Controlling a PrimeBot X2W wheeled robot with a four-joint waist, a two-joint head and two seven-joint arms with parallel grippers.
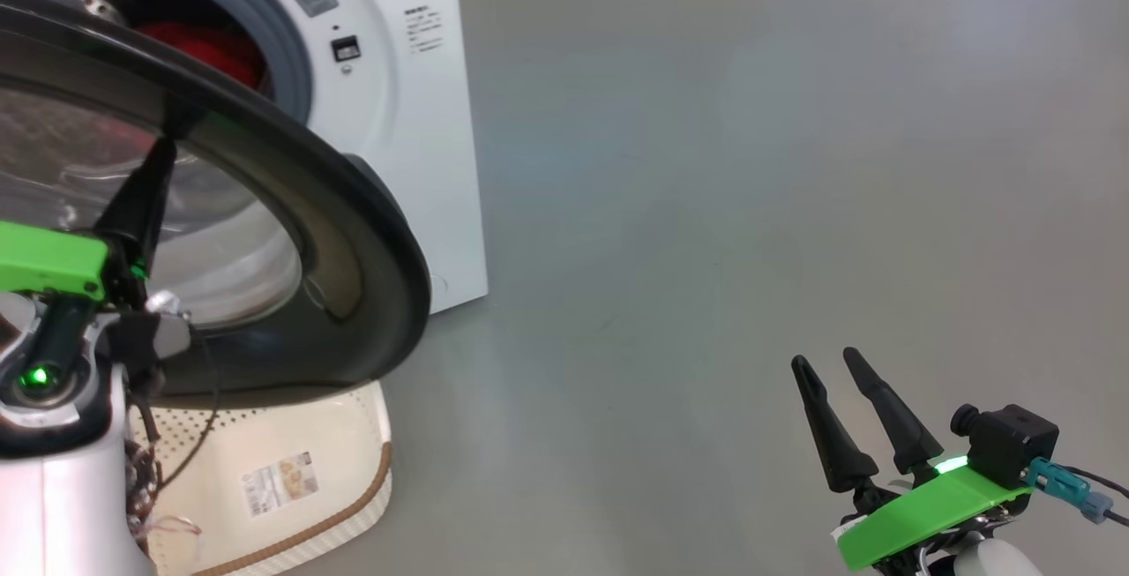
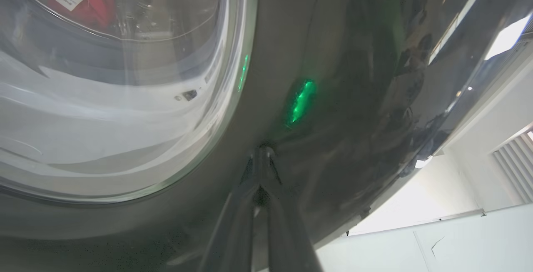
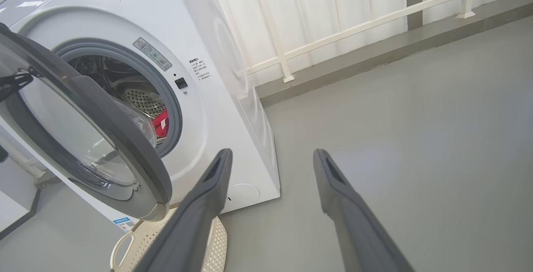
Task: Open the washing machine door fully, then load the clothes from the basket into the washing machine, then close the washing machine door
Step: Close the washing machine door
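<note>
A smooth grey floor (image 1: 750, 161) is bounded by a white railed wall (image 3: 333, 22). The washing machine (image 1: 414, 161) is set on it, the washing machine door (image 1: 353, 232) swung partly open above the basket (image 1: 353, 461). The clothes (image 1: 207, 51) are seen in the drum. The left gripper (image 2: 262, 155) is closed, its tips pressed to the door's black ring. The right gripper (image 1: 825, 358) is spread wide, with nothing held.
</note>
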